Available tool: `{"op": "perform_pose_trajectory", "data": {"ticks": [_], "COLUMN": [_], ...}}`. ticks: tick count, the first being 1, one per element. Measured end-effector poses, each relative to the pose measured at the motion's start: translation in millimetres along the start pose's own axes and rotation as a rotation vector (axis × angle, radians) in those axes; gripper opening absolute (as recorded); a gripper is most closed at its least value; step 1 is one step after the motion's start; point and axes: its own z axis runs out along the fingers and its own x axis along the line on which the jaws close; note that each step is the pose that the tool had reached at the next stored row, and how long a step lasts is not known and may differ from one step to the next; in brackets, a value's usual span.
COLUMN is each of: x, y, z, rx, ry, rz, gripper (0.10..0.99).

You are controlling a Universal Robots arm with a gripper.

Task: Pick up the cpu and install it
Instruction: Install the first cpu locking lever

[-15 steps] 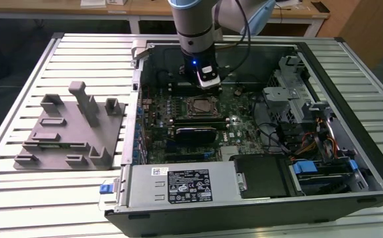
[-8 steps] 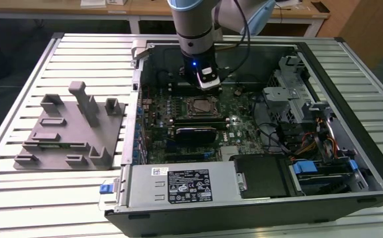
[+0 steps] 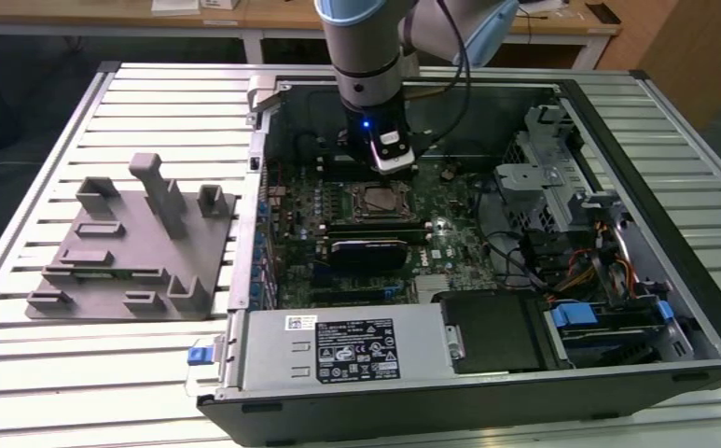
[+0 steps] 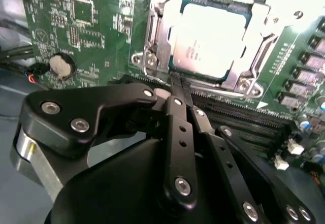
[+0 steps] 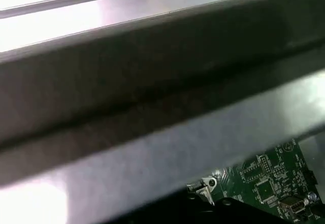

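The cpu (image 4: 210, 36) lies flat in the metal-framed socket (image 4: 152, 36) on the green motherboard (image 4: 86, 26), its shiny silver top facing up. In the exterior view the cpu (image 3: 379, 199) is in the middle of the open computer case (image 3: 658, 280). My gripper (image 4: 180, 84) hovers just beside the socket's edge, its black fingers (image 4: 176, 112) pressed together with nothing between them. In the exterior view the gripper (image 3: 393, 168) hangs from the arm just behind the socket, a blue light on its body.
A grey fixture plate (image 3: 130, 243) with upright posts lies on the slatted table at the exterior view's left. Inside the case are a power supply (image 3: 341, 350), a drive cage (image 3: 560, 187) and cables. A metal case wall (image 5: 152, 107) is close in the first wrist view.
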Motion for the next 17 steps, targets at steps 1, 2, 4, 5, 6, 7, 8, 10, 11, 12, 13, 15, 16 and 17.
{"op": "perform_pose_trajectory", "data": {"ticks": [1,2,4,5,6,7,8,10,11,12,13,15,16,17], "x": [-0.1,-0.1,0.1,0.1,0.1,0.1,0.0,-0.5,-0.9,-1.4,-1.9,-2.9,-3.5,-4.0], "y": [-0.7,-1.2,-1.5,-1.6,-1.6,-1.5,-1.4,-0.7,-0.3,0.1,0.5,1.6,2.2,2.8], "z": [0.7,1.5,2.3,2.4,2.4,2.6,2.5,0.3,-2.2,-5.4,-8.3,-14.4,-17.9,-21.1], "rx": [0.0,0.0,0.001,0.0,-0.001,-0.001,-0.002,-0.004,-0.003,-0.002,-0.002,-0.002,-0.002,-0.002], "ry": [-0.0001,-0.0001,0.0,0.0003,0.0006,0.0006,0.0005,-0.0002,0.0001,0.0005,0.0005,0.0005,0.0006,0.0005], "rz": [0.0,0.0,0.0,0.0,0.0,0.0,0.0,0.0,0.0,0.0,0.0,0.0,0.0,0.0], "gripper": [0.106,0.106,0.106,0.106,0.106,0.106,0.106,0.106,0.106,0.106,0.106,0.106,0.106,0.106]}}
